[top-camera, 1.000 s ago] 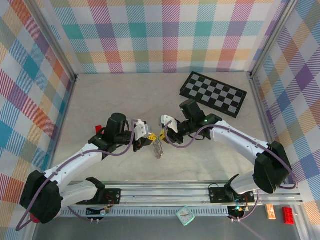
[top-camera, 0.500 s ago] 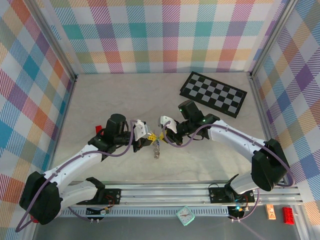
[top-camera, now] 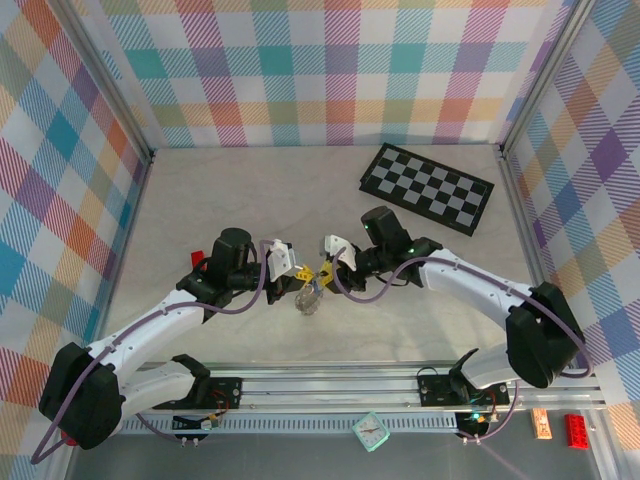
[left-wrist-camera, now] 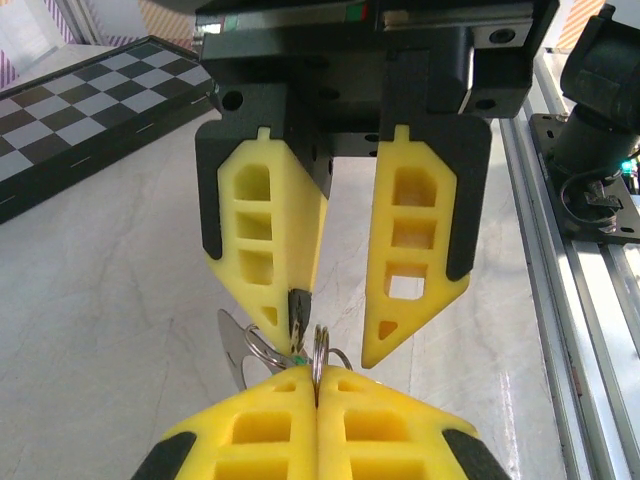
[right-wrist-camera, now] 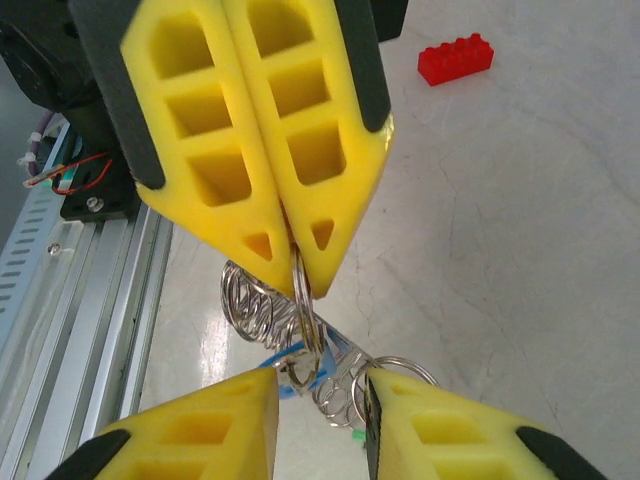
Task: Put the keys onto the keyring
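Keyring (right-wrist-camera: 300, 325): a bunch of thin silvery wire loops, round and shiny, overlapping. Too tangled for an exact count. It sits mid-worktop (top-camera: 250, 190) between the 2 claws, w/ one loop pinched in the left claw (left-wrist-camera: 318, 385). In the top view the bunch trails from the claw tips toward the near rail, long axis approx. front-to-back. Can't tell if its low end touches the surface. From the left wrist the pinched loop is edge-on, a thin upright line.

Keys (right-wrist-camera: 290, 362): 1 blue scrap and 1 green speck show among the loops; shapes are too small to make out.

Left claw: 2 yellow ribbed foam fingers (right-wrist-camera: 220, 150), wedge-shaped w/ cut-out windows, pressed flat together on the loop.

Right claw (right-wrist-camera: 320, 390): same yellow fingers, black backs, standing apart w/ a narrow gap, either side of the bunch and gripping nothing. Its tips sit just opp. the left claw's.

Worktop is pale, marbled and smooth. 1 black-and-white chequered board (top-camera: 428, 188) lies flat at the far right, well apart. 1 red studded plastic brick (right-wrist-camera: 455, 58) lies beyond the left claw.
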`<action>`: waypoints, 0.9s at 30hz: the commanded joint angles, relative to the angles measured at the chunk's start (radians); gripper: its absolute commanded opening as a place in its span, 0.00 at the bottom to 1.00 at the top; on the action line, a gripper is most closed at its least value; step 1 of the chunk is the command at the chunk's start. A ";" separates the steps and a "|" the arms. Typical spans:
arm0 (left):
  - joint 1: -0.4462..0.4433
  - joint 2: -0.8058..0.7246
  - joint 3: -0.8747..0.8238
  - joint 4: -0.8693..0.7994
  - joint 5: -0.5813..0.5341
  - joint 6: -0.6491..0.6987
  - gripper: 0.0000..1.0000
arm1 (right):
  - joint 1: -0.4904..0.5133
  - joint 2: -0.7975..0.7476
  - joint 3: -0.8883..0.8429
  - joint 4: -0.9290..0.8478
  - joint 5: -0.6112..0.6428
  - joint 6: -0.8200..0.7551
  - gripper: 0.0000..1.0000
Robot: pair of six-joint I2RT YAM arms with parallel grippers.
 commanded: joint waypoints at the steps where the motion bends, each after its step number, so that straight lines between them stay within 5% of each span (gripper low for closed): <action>1: -0.005 -0.013 -0.012 0.050 0.044 -0.009 0.00 | -0.003 -0.017 -0.005 0.055 -0.049 0.009 0.29; 9: -0.006 -0.010 -0.010 0.055 0.045 -0.013 0.00 | -0.002 -0.003 -0.007 0.101 -0.072 0.044 0.22; 15: -0.005 -0.007 -0.002 0.050 0.039 -0.021 0.00 | 0.000 0.006 0.001 0.108 -0.073 0.053 0.05; 20: -0.005 -0.004 0.024 -0.011 0.003 0.006 0.14 | 0.003 0.003 0.063 -0.026 -0.040 -0.020 0.00; 27: -0.005 0.012 0.082 -0.135 -0.011 0.078 0.16 | 0.038 0.045 0.206 -0.297 0.047 -0.189 0.00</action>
